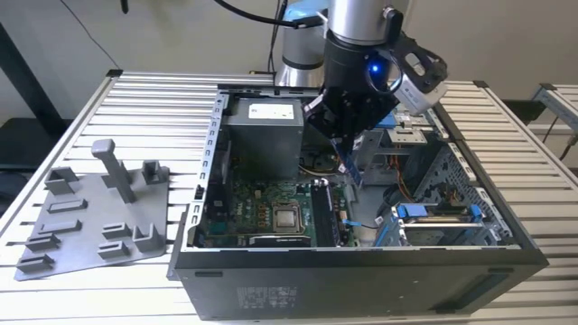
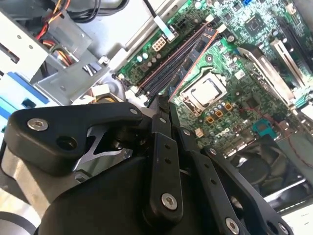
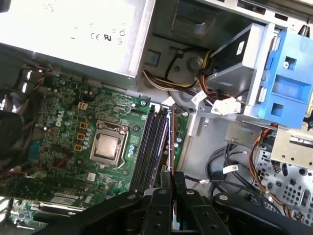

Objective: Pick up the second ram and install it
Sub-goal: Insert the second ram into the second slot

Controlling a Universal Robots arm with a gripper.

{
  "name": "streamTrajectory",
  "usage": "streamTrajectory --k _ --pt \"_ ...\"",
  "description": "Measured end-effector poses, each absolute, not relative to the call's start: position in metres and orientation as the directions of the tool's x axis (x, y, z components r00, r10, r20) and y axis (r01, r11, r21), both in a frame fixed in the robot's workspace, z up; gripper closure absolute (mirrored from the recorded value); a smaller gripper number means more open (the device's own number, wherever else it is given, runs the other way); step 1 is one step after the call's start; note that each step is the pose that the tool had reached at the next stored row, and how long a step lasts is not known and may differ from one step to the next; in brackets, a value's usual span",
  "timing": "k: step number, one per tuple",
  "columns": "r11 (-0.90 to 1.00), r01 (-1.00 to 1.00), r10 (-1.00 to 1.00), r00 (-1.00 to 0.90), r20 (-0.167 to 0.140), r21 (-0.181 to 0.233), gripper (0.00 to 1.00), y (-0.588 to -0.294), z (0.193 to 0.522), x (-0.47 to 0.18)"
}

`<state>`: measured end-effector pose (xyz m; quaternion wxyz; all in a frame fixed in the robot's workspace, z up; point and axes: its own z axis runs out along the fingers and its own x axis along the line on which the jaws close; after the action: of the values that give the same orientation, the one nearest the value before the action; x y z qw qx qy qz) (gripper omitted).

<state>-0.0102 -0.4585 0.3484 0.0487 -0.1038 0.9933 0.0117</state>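
Observation:
In the exterior view my gripper (image 1: 343, 137) hangs inside the open computer case (image 1: 361, 284), shut on the second ram (image 1: 350, 166). The ram is a thin blue stick pointing down toward the motherboard's memory slots (image 1: 323, 211), and its lower end is still above them. In both wrist views the black fingers (image 3: 161, 196) are closed on the ram (image 3: 172, 142), which shows edge-on as a thin reddish line in the first. It runs alongside the dark parallel memory slots (image 3: 150, 147). In the second wrist view the ram's edge (image 2: 195, 61) lies along the slots (image 2: 168, 68), beyond my gripper (image 2: 164, 105).
A silver power supply (image 1: 262, 128) fills the case's back left corner. The processor socket (image 1: 287, 218) sits beside the slots. Blue drive-bay latches (image 1: 424, 211) and loose cables stand at the exterior view's right. A grey fixture plate (image 1: 91, 217) with upright posts lies on the slatted table (image 1: 145, 101).

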Motion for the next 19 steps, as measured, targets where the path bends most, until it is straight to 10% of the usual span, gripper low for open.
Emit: streamTrajectory --k 19 --pt "0.993 -0.116 -0.114 -0.989 -0.096 0.014 0.86 -0.4585 0.3462 -0.0102"
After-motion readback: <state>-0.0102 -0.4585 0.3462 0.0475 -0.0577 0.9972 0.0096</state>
